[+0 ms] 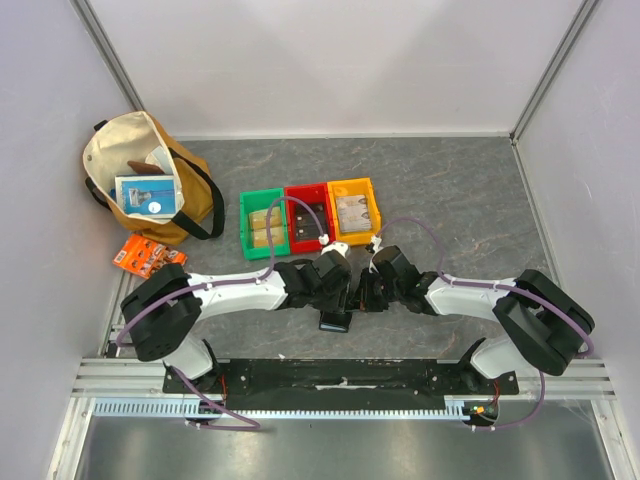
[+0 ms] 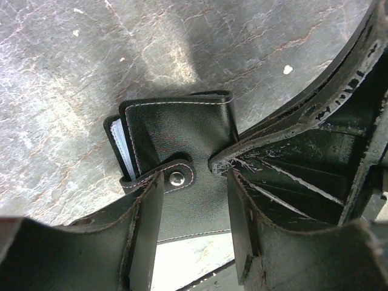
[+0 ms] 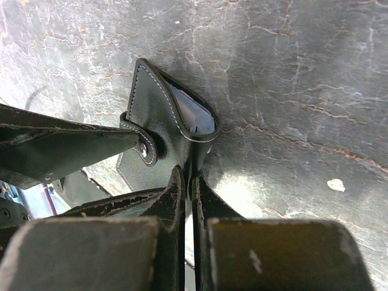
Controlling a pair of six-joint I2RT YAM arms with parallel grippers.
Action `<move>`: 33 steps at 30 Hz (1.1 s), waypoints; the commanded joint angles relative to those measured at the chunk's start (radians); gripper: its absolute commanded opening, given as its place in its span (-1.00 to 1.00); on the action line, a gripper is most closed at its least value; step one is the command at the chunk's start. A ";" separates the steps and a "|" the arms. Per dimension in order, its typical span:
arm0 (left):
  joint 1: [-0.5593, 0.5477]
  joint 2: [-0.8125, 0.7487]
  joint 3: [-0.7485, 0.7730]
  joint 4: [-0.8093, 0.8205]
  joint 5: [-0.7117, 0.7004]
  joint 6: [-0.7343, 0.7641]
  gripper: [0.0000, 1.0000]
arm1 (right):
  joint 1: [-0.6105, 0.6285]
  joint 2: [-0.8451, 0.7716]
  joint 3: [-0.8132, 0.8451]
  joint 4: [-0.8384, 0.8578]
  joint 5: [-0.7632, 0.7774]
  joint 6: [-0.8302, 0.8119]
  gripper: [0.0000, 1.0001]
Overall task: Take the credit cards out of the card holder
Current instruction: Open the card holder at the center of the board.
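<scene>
The black card holder (image 2: 182, 133) lies folded on the grey table between both grippers, its snap strap (image 2: 177, 177) fastened. Pale card edges (image 2: 121, 145) show in its open side, also in the right wrist view (image 3: 195, 116). My left gripper (image 2: 193, 182) is open, its jaws either side of the holder's cover, one fingertip at the strap. My right gripper (image 3: 188, 176) is shut on the holder's (image 3: 160, 121) folded edge. From above, the holder (image 1: 335, 320) is partly hidden under the left gripper (image 1: 335, 285) and right gripper (image 1: 366, 290).
Green (image 1: 262, 225), red (image 1: 307, 218) and yellow (image 1: 353, 210) bins stand in a row just behind the grippers. A tan tote bag (image 1: 140, 180) sits at the back left, with an orange packet (image 1: 145, 257) in front of it.
</scene>
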 commanded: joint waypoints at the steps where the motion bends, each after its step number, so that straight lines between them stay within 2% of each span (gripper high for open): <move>1: -0.020 0.081 0.025 -0.079 -0.060 0.060 0.06 | 0.012 0.001 0.016 -0.071 0.045 -0.018 -1.00; 5: -0.047 0.101 0.059 -0.145 -0.157 0.077 0.02 | 0.012 -0.002 0.018 -0.075 0.052 -0.020 -1.00; 12: -0.054 0.127 0.091 -0.190 -0.222 0.085 -0.11 | 0.013 -0.004 0.014 -0.075 0.052 -0.018 -1.00; 23: -0.069 0.178 0.132 -0.273 -0.323 0.100 -0.20 | 0.013 -0.019 0.008 -0.077 0.056 -0.015 -1.00; 26: -0.074 0.191 0.142 -0.290 -0.332 0.102 -0.36 | 0.013 -0.022 0.008 -0.077 0.059 -0.015 -1.00; 28: -0.075 0.190 0.142 -0.290 -0.328 0.103 -0.55 | 0.013 -0.024 0.007 -0.078 0.059 -0.015 -1.00; 31: -0.077 0.170 0.139 -0.290 -0.335 0.102 -0.95 | 0.013 -0.029 0.007 -0.080 0.062 -0.015 -1.00; 33: -0.077 0.145 0.129 -0.290 -0.347 0.103 -0.97 | 0.013 -0.035 0.004 -0.083 0.072 -0.017 -1.00</move>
